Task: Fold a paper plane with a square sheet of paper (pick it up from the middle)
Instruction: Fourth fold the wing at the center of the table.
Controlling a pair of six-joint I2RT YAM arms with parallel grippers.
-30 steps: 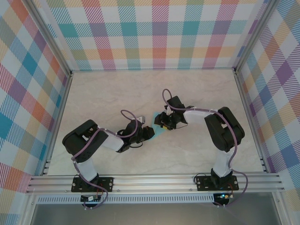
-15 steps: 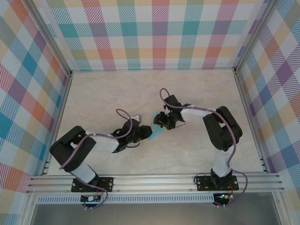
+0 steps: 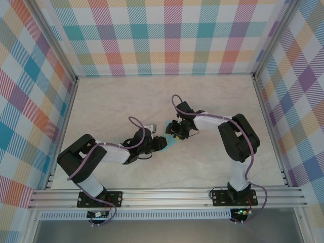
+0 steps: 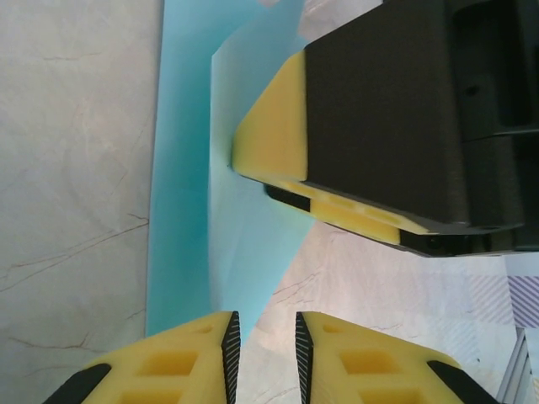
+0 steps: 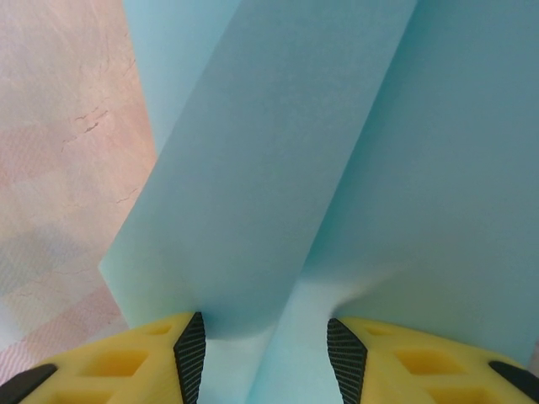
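Left gripper [image 4: 267, 330] jaws: a narrow slot apart with nothing between them. They have parted since a second ago. Right gripper [image 5: 265, 341] jaws: wider apart and unchanged, tips down on the square sheet of paper [image 5: 354, 126]. A raised fold of the sheet runs into the gap, and we see no pinch on it.

We take the right gripper as our landmark. The sheet lies on the table [image 3: 126, 101] under it and out to its left, already doubled over itself in layers. The left gripper sits just left of the right gripper and nearer the arm bases, with one fingertip [image 4: 168, 370] over the sheet's edge.

Since the earlier frame, the left arm's elbow has swung lower and outward, away from the right gripper. The right gripper has barely shifted, and the sheet stays put beneath it.
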